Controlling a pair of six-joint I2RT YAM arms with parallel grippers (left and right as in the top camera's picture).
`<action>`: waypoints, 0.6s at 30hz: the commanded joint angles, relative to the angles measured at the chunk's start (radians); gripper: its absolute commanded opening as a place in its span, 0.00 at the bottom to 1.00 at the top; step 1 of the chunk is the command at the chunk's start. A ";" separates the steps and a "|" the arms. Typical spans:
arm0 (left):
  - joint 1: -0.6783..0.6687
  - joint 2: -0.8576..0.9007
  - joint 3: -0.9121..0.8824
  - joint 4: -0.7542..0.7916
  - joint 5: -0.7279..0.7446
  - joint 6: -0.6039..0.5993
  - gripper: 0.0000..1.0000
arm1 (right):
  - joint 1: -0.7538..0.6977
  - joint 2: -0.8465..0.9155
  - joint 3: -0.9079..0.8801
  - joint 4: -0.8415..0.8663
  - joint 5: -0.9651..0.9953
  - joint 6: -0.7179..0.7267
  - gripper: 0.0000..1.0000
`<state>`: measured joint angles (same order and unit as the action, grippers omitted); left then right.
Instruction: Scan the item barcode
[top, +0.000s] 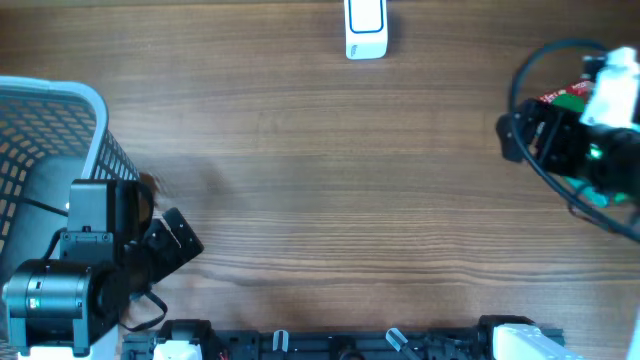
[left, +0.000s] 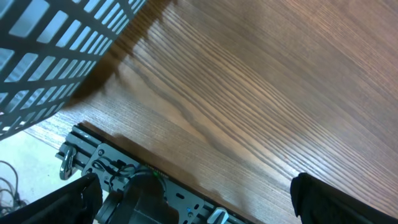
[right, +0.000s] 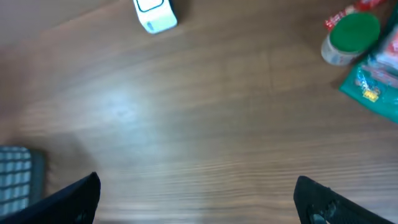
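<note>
- At the top centre of the overhead view, a white barcode scanner (top: 365, 30) with a blue outline lies on the wooden table (top: 330, 170), its upper part cut off by the frame edge.
- Far right in the same view, the right arm (top: 585, 130) hangs over the items, and only bits of red and green show from beneath it.
- Upper right in the right wrist view, a jar (right: 351, 34) sits on the table with its green lid facing the camera.
- Just beside it, at the right edge, lies a green packet (right: 373, 84).
- Both are blurred, and no barcode can be made out on either.
- The jar and packet lie well apart from the scanner, which shows at the upper left of that view.
- The right jaws are released and spread wide: the dark fingers (right: 68, 199) sit in the lower corners of the right wrist view, with only bare table between them.
- Along the left side of the overhead view stands a grey mesh basket (top: 50, 130).
- The left arm (top: 60, 290) sits at the lower left, overlapping the basket's lower corner.
- The left jaws are likewise released and grasp nothing.
- Their fingers (left: 329, 199) fill the lower corners of the left wrist view, basket mesh fills the upper left, and a black rail (left: 124, 168) runs along the table's edge.
</note>
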<state>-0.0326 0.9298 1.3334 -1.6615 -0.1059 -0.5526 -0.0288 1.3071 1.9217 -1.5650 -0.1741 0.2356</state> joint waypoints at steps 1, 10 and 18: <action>-0.003 -0.001 0.005 0.000 0.005 -0.010 1.00 | 0.003 -0.045 -0.265 0.159 -0.004 -0.079 1.00; -0.003 -0.001 0.005 0.000 0.005 -0.010 1.00 | 0.003 -0.598 -1.081 0.948 -0.217 -0.076 1.00; -0.003 -0.001 0.005 0.000 0.005 -0.010 1.00 | 0.024 -1.053 -1.379 1.315 -0.217 -0.071 1.00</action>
<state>-0.0326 0.9298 1.3342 -1.6611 -0.1055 -0.5526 -0.0273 0.3225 0.6083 -0.3176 -0.3748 0.1696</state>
